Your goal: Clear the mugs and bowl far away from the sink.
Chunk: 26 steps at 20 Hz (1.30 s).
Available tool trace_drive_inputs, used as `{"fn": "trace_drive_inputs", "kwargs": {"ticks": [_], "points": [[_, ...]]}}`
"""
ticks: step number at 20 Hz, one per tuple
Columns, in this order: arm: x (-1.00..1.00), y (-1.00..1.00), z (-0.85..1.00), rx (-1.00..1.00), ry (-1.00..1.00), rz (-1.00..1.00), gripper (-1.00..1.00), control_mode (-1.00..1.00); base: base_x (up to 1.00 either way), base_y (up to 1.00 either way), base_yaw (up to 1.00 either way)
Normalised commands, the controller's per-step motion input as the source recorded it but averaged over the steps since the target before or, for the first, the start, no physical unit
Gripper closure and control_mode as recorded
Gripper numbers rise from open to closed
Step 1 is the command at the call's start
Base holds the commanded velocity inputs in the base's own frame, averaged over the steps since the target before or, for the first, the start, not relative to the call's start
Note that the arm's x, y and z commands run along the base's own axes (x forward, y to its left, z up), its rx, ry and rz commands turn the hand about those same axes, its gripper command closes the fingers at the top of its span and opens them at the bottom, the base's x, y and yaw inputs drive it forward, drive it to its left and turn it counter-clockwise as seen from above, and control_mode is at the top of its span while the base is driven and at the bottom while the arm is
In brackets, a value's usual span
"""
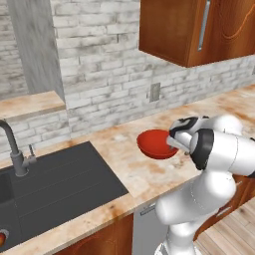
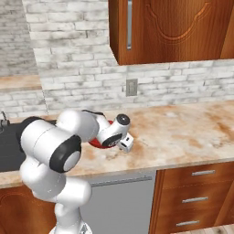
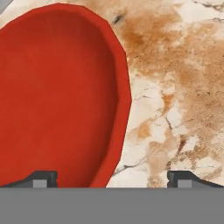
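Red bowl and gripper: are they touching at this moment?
Cannot tell. In the hand view the open gripper straddles the red bowl's rim, one finger over the bowl, the other over the counter, but neither contact nor a gap shows plainly.

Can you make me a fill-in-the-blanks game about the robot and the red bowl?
1. The bowl on the counter is colored ____.
2. The end effector has its jaws ____, one on each side of the bowl's rim.
3. The sink is colored ____.
4. On the brick wall behind the counter is one electrical ____.

Missing words: red; open; black; outlet
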Motion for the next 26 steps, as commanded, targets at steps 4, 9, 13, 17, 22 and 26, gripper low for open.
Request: {"fn": "trace_drive_inputs", "kwargs": {"ticks": [4, 9, 13, 17, 22, 26], "points": [[0.21, 0.06, -0.18, 0.00, 0.00, 0.00, -1.00, -1.00, 0.00, 0.00, 0.00], [0.23, 0.10, -0.16, 0.00, 0.00, 0.00, -1.00, -1.00, 0.00, 0.00, 0.00], [0.14, 0.11, -0.15, 0.01, 0.00, 0.00, 1.00, -1.00, 0.00, 0.00, 0.00], [0.06, 0.03, -0.09, 0.01, 0.00, 0.00, 1.00, -1.00, 0.00, 0.00, 0.00], [0.03, 0.04, -0.08, 0.01, 0.00, -0.01, 1.00, -1.00, 0.00, 0.00, 0.00], [-0.20, -0.02, 0.00, 0.08, 0.00, -0.24, 1.00, -1.00, 0.00, 0.00, 0.00]]}}
